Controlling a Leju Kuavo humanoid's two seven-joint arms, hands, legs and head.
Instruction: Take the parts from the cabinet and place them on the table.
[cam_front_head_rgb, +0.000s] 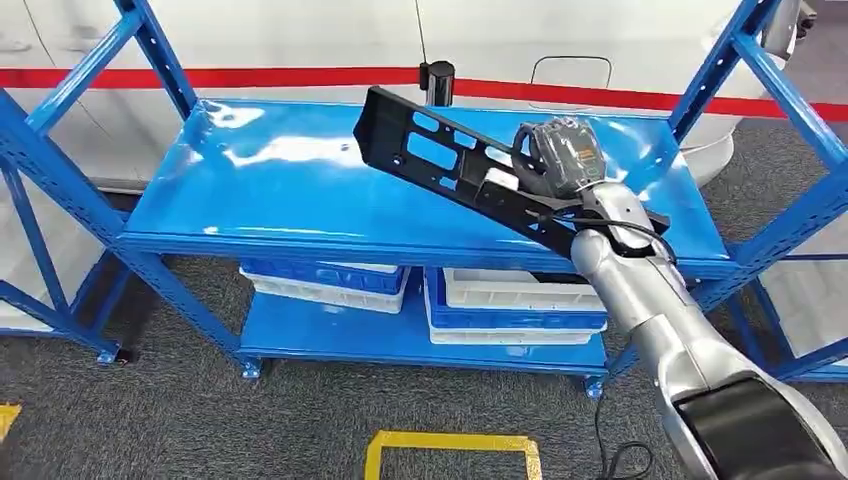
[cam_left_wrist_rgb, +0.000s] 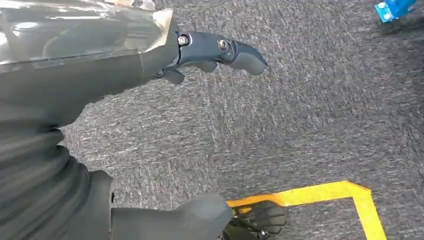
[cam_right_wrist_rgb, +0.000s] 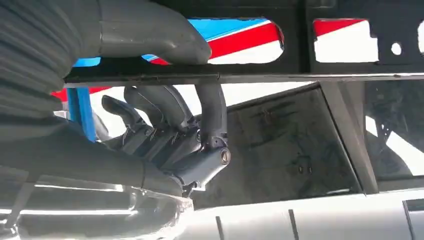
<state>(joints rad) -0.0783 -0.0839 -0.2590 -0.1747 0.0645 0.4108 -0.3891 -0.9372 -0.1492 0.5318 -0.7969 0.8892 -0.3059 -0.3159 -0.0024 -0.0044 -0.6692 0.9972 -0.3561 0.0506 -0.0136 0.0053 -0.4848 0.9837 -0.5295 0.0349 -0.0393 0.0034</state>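
**Right hand holds a long black part above the blue shelf**

Head view: The blue cabinet (cam_front_head_rgb: 300, 200) has a glossy upper shelf and a lower shelf. On the lower shelf sit stacked bins (cam_front_head_rgb: 330, 280) on the left, blue over white, and another stack of bins (cam_front_head_rgb: 510, 310) on the right, blue and white; what lies inside them cannot be made out from this angle. The right hand (cam_front_head_rgb: 560, 160) reaches in from the lower right on its silver arm and grips a long black part (cam_front_head_rgb: 440, 160) with cut-out slots. The part is tilted, its far end raised toward the upper left, and it hangs over the upper shelf rather than lying flat on it. Yellow floor tape (cam_front_head_rgb: 450, 445) marks the grey carpet in front of the cabinet.

Left wrist view: The left hand (cam_left_wrist_rgb: 200, 55) hangs over the grey carpet, its dark fingers (cam_left_wrist_rgb: 240, 52) extended and apart from the thumb, with nothing in them. Yellow tape crosses the floor beneath it.

Right wrist view: The right hand's fingers (cam_right_wrist_rgb: 210, 115) curl up around the edge of the black part, with the thumb (cam_right_wrist_rgb: 150, 37) pressed on the opposite side, so the bar is clamped between them.
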